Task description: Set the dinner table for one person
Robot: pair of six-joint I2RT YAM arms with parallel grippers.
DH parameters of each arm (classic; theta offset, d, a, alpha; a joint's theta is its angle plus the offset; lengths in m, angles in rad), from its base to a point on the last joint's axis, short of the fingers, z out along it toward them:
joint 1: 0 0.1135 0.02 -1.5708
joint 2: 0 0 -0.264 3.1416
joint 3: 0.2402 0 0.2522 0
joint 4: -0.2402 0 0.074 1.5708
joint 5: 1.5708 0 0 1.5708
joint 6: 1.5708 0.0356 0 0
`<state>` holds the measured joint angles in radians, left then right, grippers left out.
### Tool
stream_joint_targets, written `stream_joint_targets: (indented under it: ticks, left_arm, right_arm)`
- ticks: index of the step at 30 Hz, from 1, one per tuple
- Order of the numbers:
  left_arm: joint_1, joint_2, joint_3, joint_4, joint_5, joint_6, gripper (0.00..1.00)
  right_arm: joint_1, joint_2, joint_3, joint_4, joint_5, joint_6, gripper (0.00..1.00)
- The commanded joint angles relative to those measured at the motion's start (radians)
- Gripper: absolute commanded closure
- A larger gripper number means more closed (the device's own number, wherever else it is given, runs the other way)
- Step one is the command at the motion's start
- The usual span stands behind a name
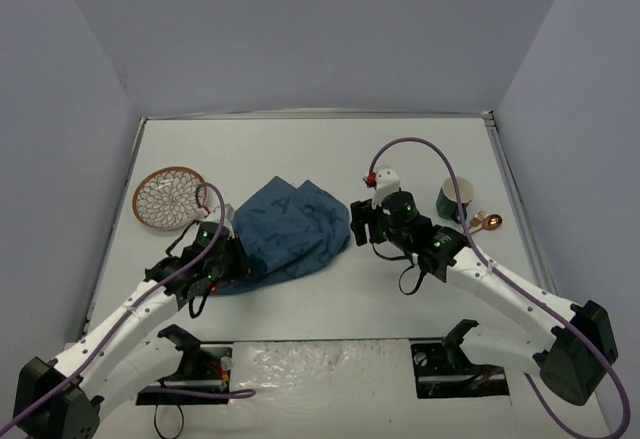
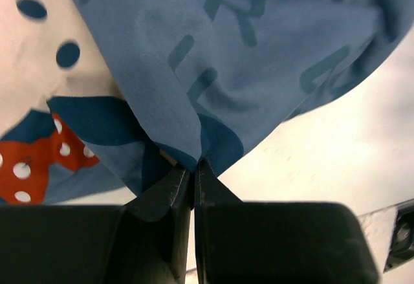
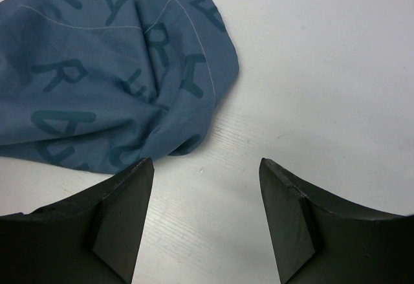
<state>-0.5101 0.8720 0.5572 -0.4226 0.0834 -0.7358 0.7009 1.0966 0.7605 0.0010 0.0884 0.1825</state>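
The white dinner table [image 1: 400,149] holds a crumpled dark blue letter-printed placemat [image 1: 290,229] at its middle. My left gripper [image 1: 232,261] is at the placemat's near left corner. In the left wrist view it [image 2: 193,166] is shut on an edge of the blue cloth [image 2: 259,44], which hangs lifted above the table. My right gripper [image 1: 356,225] is just right of the placemat. In the right wrist view it [image 3: 206,162] is open and empty over bare table [image 3: 310,70], with the placemat [image 3: 110,77] at upper left, apart from the fingers.
A round plate [image 1: 170,197] with an orange lattice pattern lies left of the placemat. A mug [image 1: 455,197] and a copper spoon [image 1: 488,221] are at the right. A white, navy and red dotted fabric pattern [image 2: 29,161] shows beneath the lifted cloth.
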Motion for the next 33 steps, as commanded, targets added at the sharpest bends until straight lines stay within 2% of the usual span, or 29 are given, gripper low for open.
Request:
stream_joint_targets:
  ticks: [1, 3, 5, 7, 10, 13, 17, 20, 22, 24, 25, 26, 28, 30, 31, 33]
  left_arm:
    - [0.008, 0.184, 0.269, 0.143, -0.067, 0.047, 1.0]
    - [0.007, 0.297, 0.411, 0.142, -0.035, 0.085, 1.0]
    - [0.006, 0.347, 0.457, 0.145, 0.003, 0.104, 1.0]
    - [-0.01, 0.358, 0.536, 0.153, 0.019, 0.14, 1.0]
    - [-0.048, 0.317, 0.56, 0.154, 0.022, 0.181, 1.0]
    - [-0.11, 0.291, 0.517, 0.175, 0.043, 0.19, 1.0]
    - [-0.223, 0.262, 0.388, 0.225, 0.06, 0.119, 1.0]
    - [-0.358, 0.245, 0.282, 0.216, 0.009, 0.097, 1.0]
    - [-0.404, 0.248, 0.261, 0.188, -0.027, 0.111, 0.96]
    - [-0.434, 0.252, 0.256, 0.158, -0.042, 0.13, 0.86]
    - [-0.437, 0.252, 0.26, 0.152, -0.041, 0.138, 0.77]
    - [-0.44, 0.249, 0.274, 0.136, -0.046, 0.146, 0.61]
    - [-0.441, 0.226, 0.29, 0.104, -0.091, 0.156, 0.45]
    - [-0.437, 0.181, 0.298, 0.067, -0.181, 0.137, 0.18]
    - [-0.434, 0.159, 0.299, 0.05, -0.222, 0.124, 0.11]
    - [-0.421, 0.097, 0.296, 0.002, -0.301, 0.089, 0.04]
  right_arm:
    - [-0.006, 0.02, 0.047, 0.076, 0.008, -0.015, 0.37]
    - [-0.008, 0.025, 0.058, 0.074, 0.012, -0.015, 0.37]
    - [-0.008, 0.019, 0.059, 0.074, 0.019, -0.011, 0.37]
    - [-0.008, -0.004, 0.052, 0.073, 0.025, 0.003, 0.37]
    - [-0.008, -0.046, 0.028, 0.072, 0.051, 0.018, 0.37]
    - [-0.008, -0.083, 0.006, 0.073, 0.085, 0.033, 0.37]
    - [-0.008, -0.106, -0.015, 0.074, 0.11, 0.041, 0.37]
    - [-0.009, -0.111, -0.021, 0.073, 0.104, 0.047, 0.37]
    - [-0.008, -0.098, -0.018, 0.077, 0.098, 0.045, 0.37]
    - [-0.009, -0.077, -0.005, 0.082, 0.085, 0.038, 0.37]
    - [-0.008, -0.069, 0.0, 0.085, 0.076, 0.033, 0.37]
    - [-0.009, -0.057, 0.011, 0.088, 0.066, 0.029, 0.37]
    - [-0.008, -0.023, 0.049, 0.091, 0.024, 0.012, 0.36]
    - [-0.008, 0.017, 0.089, 0.091, -0.025, -0.005, 0.36]
    - [-0.006, 0.034, 0.105, 0.092, -0.051, -0.016, 0.36]
    - [-0.005, 0.091, 0.149, 0.093, -0.117, -0.025, 0.36]
